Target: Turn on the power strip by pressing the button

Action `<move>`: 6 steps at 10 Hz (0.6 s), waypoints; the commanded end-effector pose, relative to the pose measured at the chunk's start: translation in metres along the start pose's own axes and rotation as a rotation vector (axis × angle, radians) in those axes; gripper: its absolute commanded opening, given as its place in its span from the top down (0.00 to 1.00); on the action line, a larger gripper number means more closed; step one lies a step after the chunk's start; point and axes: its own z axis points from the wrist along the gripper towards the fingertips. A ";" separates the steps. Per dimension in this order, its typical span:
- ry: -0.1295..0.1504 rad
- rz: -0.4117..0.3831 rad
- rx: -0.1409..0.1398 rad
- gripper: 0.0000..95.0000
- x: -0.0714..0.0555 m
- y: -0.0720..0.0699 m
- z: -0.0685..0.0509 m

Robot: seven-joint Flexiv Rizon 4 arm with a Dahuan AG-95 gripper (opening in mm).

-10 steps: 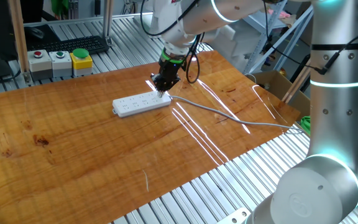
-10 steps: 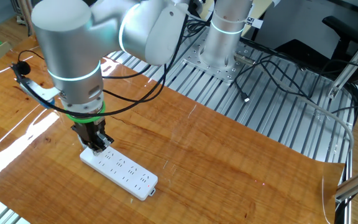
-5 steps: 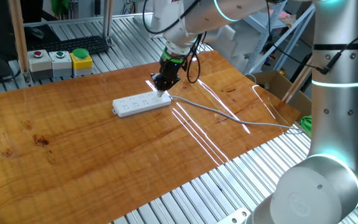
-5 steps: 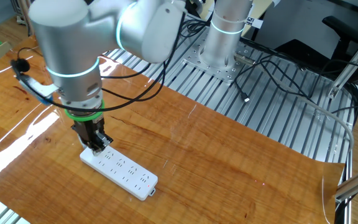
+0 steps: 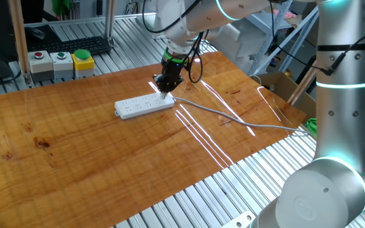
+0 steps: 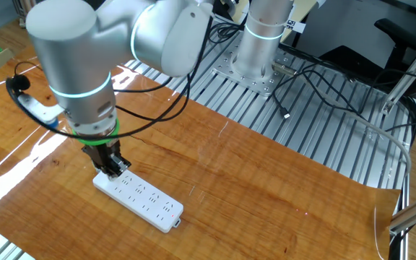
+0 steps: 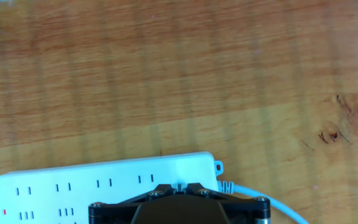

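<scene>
One power strip [image 5: 144, 106], one gripper [image 5: 165, 89], three push-button boxes [image 5: 62, 62] at worktop's [image 5: 94, 158] far edge, well apart from strip. Keyboard [image 5: 81, 44] behind boxes. Grey cable [image 5: 233, 119] runs from strip's end across worktop toward edge. Strip white, long, slim, flat on worktop, sockets up. Gripper right above cabled end, hiding button. Fingers: clenched.

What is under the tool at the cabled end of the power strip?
The tool stands over the power strip's cabled end, where the grey cable leaves. White casing shows around it; the button itself is covered.
</scene>
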 end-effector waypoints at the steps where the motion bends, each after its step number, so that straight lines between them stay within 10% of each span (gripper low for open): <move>1: 0.019 0.004 0.010 0.80 0.004 -0.001 -0.017; 2: 0.014 0.005 0.036 0.80 0.004 -0.002 -0.017; 3: 0.013 0.004 0.045 0.60 0.004 -0.002 -0.018; 6: 0.000 -0.022 0.100 0.60 0.005 -0.002 -0.018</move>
